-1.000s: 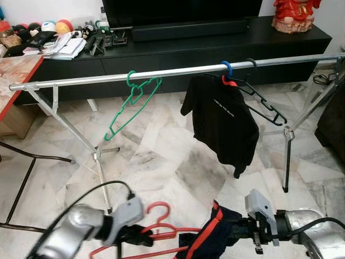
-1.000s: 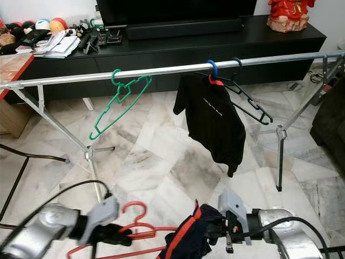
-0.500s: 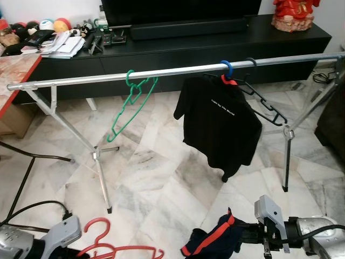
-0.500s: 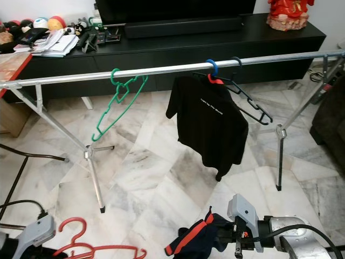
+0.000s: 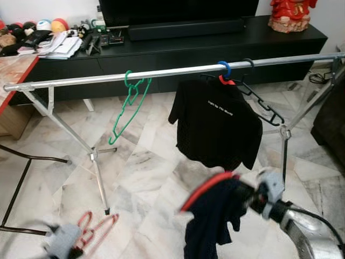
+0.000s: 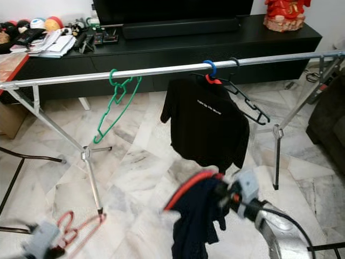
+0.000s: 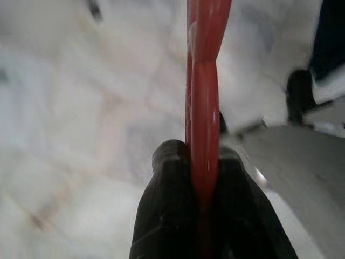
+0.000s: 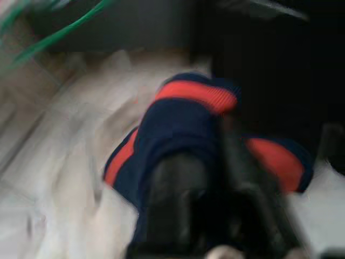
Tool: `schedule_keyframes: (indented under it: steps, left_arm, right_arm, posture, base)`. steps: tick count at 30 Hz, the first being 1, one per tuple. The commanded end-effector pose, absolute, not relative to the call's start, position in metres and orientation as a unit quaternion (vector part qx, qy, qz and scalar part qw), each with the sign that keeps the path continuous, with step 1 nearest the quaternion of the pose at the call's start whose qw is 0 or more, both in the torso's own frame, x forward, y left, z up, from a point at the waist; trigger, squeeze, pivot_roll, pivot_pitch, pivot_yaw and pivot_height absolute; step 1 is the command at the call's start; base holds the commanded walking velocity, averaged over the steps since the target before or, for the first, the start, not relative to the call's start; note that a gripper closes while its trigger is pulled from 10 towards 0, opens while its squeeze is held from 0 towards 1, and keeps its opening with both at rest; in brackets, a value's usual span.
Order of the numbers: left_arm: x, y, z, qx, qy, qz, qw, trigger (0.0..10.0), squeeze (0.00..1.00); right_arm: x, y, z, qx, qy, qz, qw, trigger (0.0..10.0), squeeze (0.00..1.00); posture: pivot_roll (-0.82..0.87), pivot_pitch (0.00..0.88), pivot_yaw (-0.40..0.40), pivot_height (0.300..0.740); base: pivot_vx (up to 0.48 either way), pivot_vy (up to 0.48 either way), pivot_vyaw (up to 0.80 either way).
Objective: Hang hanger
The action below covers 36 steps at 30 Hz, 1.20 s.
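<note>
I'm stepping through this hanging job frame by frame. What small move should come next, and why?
Probably keep the two tools apart and take the red hanger, now out of the navy garment, towards the rail to hang it. The left tool is shut on the hanger, low at the left, while the right tool holds the garment up, well apart from it, below the rail.

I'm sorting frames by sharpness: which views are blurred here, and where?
Eye views: the rail and black shirt are sharp, while both arms smear low down, the left pincer with its red hanger most. Left wrist view: hanger crisp, floor soft. Right wrist view: blurred throughout, navy garment included.
</note>
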State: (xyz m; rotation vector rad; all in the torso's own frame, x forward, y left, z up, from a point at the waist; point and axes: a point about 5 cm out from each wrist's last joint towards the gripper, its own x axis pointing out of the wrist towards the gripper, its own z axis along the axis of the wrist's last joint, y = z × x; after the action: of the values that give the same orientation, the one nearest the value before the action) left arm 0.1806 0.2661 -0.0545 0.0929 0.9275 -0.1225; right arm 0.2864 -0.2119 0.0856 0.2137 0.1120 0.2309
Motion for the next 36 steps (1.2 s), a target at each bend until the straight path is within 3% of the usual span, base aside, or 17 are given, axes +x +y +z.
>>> schedule_keyframes:
  steps: [1,5,6,7,12,22,27,36]
  left_arm:
    - [0.163,0.270,-0.065,0.037,0.472,-0.020,0.881,10.0,0.00]
    - [0.144,0.258,-0.082,0.034,0.500,0.024,0.865,10.0,0.00]
    - [0.139,0.256,-0.085,0.038,0.508,0.026,0.860,10.0,0.00]
    - [0.136,0.254,-0.087,0.040,0.511,0.027,0.858,10.0,0.00]
    - [0.130,0.246,-0.092,0.037,0.523,0.028,0.851,10.0,0.00]
    - [0.161,0.243,-0.082,0.047,0.486,0.036,0.872,10.0,0.00]
    - [0.159,0.247,-0.082,0.046,0.488,0.046,0.871,10.0,0.00]
    - [0.145,0.249,-0.087,0.042,0.506,0.058,0.860,10.0,0.00]
  right_arm:
    - [0.280,-0.217,0.089,0.118,0.043,0.044,0.991,0.0,0.00]
    - [0.272,-0.204,0.092,0.079,0.027,0.004,0.996,0.0,0.00]
    - [0.272,-0.202,0.092,0.085,0.026,-0.010,0.996,3.5,0.00]
    - [0.272,-0.201,0.091,0.091,0.025,-0.023,0.995,10.0,0.00]
    - [0.278,-0.196,0.097,0.090,0.015,-0.037,0.995,10.0,0.00]
    - [0.286,-0.194,0.103,0.063,0.001,-0.048,0.997,10.0,0.00]
    - [0.280,-0.188,0.100,0.073,-0.011,-0.047,0.996,10.0,0.00]
    - [0.282,-0.179,0.097,0.068,-0.009,-0.021,0.997,10.0,0.00]
  posture:
    - [-0.06,0.190,0.021,0.740]
    - [-0.06,0.176,0.020,0.740]
    - [-0.07,0.166,0.019,0.740]
    - [-0.07,0.166,0.019,0.740]
    - [-0.06,0.132,0.015,0.740]
    - [-0.06,0.073,0.021,0.740]
    - [-0.06,0.041,0.033,0.740]
    - [-0.06,0.015,0.033,0.740]
  base:
    - [0.000,0.000,0.00]
    - [0.000,0.000,0.00]
    - [0.000,0.000,0.00]
    - [0.000,0.000,0.00]
    - [0.000,0.000,0.00]
    - [0.000,0.000,0.00]
    - [0.000,0.000,0.00]
    - [0.000,0.000,0.77]
